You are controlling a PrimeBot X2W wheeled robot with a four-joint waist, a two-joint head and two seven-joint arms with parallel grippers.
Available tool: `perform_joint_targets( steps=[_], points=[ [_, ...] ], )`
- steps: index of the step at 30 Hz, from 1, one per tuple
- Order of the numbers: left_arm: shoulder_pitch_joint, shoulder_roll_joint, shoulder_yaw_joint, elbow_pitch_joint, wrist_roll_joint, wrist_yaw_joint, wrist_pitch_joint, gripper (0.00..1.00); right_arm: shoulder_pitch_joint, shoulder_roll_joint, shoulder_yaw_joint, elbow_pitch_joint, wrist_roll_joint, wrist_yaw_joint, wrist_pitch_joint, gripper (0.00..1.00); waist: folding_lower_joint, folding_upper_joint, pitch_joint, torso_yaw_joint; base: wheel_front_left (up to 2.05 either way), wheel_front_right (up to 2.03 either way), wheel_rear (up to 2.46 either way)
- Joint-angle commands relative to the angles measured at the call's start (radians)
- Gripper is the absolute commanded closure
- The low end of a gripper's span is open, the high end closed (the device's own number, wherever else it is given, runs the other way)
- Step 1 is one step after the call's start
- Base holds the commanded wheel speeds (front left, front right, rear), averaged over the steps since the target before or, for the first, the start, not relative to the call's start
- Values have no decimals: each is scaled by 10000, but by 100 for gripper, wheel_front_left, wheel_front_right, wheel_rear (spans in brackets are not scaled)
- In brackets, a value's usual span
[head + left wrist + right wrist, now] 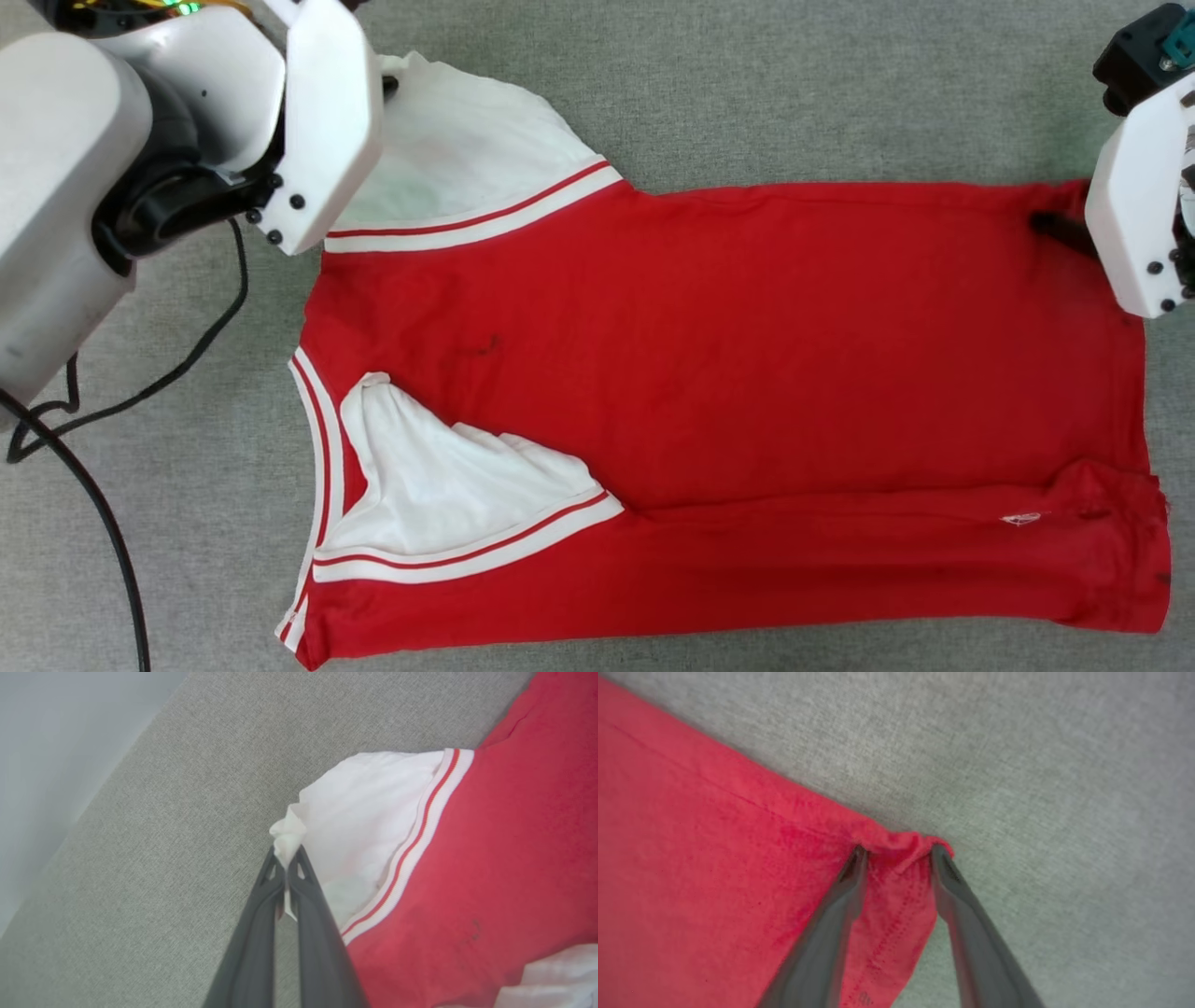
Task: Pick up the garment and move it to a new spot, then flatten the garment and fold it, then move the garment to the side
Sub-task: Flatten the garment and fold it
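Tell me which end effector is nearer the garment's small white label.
Right. The right end effector is at the hem corner, the same end as the label; the left end effector pinches a white sleeve at the opposite end.

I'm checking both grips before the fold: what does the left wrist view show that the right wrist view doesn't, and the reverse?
Left wrist: the left gripper shut on a white sleeve tip, beside striped trim. Right wrist: the right gripper, fingers apart, astride a bunched red hem corner. Both: the garment on grey surface.
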Motion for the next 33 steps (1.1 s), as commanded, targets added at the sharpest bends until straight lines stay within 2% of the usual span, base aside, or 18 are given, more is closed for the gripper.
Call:
perform_joint_targets(
  steps=[1,9,19,25,33],
  points=[
    [6,60,-76,60,-56,6,-136,100,596,424,456,432,166,-6,-293,100,3,0,-147,-49,0,0,0],
    [553,386,-379,45,-143,6,-710,100,247,137,538,437,495,-3,-1739,100,3,0,-1162,-135,0,0,0],
    [1864,1194,-763,-837,-432,128,-1251,100,1242,-682,1183,-54,1227,-6,-3431,100,3,0,-2653,-8,0,0,0],
    [3212,1888,-1131,-1826,-584,605,-1597,100,2178,-1120,1575,-553,1502,-6,-4070,100,3,0,-3365,-29,0,0,0],
    [5439,2702,-1551,-3077,-796,1472,-2147,100,3607,-1503,1927,-920,1666,-6,-4871,100,3,0,-3933,-40,0,0,0]
  ],
)
